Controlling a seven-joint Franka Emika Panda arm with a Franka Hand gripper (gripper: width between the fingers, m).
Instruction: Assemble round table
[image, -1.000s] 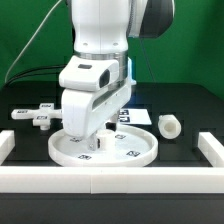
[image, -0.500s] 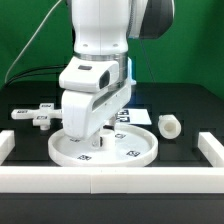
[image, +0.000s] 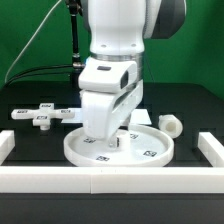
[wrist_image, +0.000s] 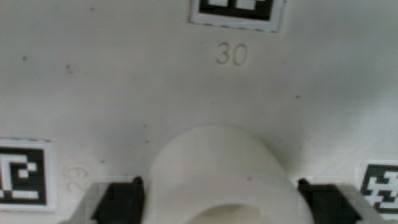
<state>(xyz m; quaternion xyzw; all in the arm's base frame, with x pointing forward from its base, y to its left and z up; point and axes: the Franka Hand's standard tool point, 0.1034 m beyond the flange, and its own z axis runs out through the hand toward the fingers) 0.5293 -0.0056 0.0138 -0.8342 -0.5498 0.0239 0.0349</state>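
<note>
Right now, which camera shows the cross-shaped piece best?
The exterior view. The cross-shaped piece lies in plain sight on the black table, to the exterior view's left of the big disc. The wrist view shows none of it, only the disc's white surface and tags.

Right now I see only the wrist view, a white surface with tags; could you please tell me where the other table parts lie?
Observer: The cross-shaped piece lies flat, off the disc, toward the exterior view's left.
Operator: And the post?
Observer: The short post lies on its side by the disc's far rim, toward the exterior view's right.
Operator: Is anything in front of the disc?
Observer: A long white rail runs across in front of it.
</note>
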